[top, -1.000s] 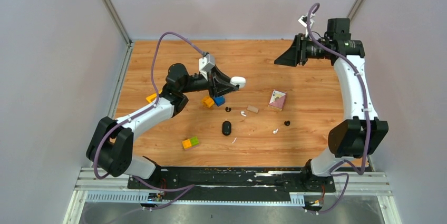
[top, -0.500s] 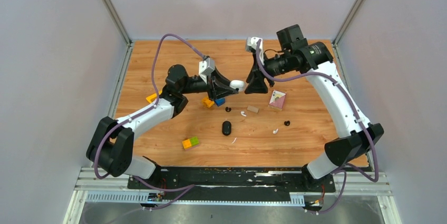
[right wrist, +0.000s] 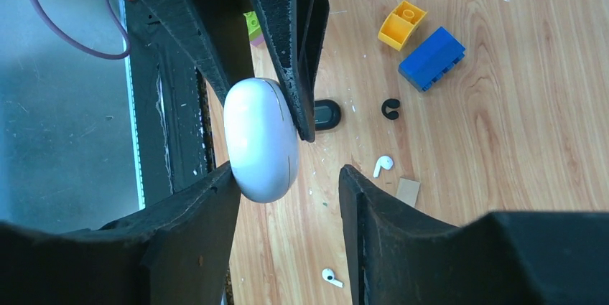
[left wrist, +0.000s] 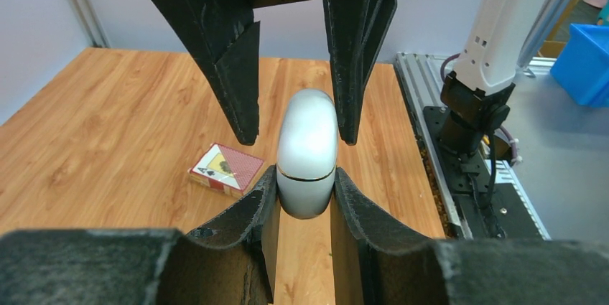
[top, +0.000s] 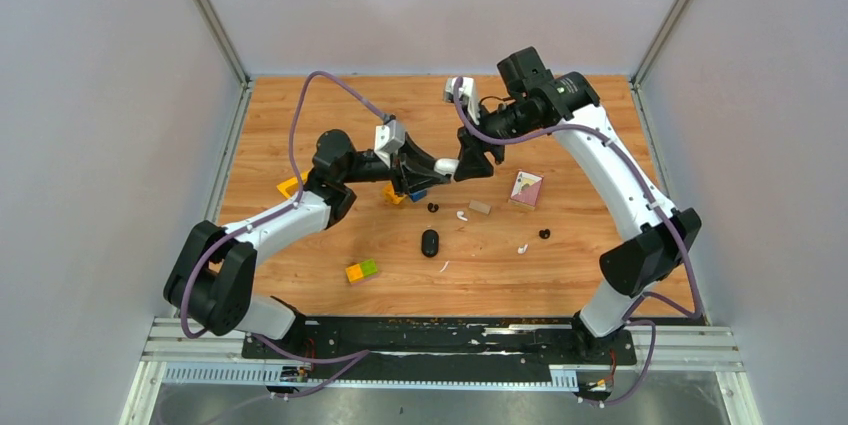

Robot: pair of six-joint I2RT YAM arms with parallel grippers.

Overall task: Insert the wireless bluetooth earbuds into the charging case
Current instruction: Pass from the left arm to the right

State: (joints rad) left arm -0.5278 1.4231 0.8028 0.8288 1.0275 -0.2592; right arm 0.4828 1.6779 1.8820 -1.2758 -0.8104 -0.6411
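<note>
Left wrist view: charging case [left wrist: 307, 140] sits raised off the surface [left wrist: 108, 118], base clamped between left fingers [left wrist: 248, 215]. Right fingers [right wrist: 194, 219] stand apart, straddling its lid end. Earbuds [right wrist: 383, 165] lie loose below. Probable step: opening the case. Next, the right fingers must pinch the lid squarely.

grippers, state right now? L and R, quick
Left gripper: shut on the white charging case.
Right gripper: open, jaws straddling the case's free end, not clamped on it.
</note>
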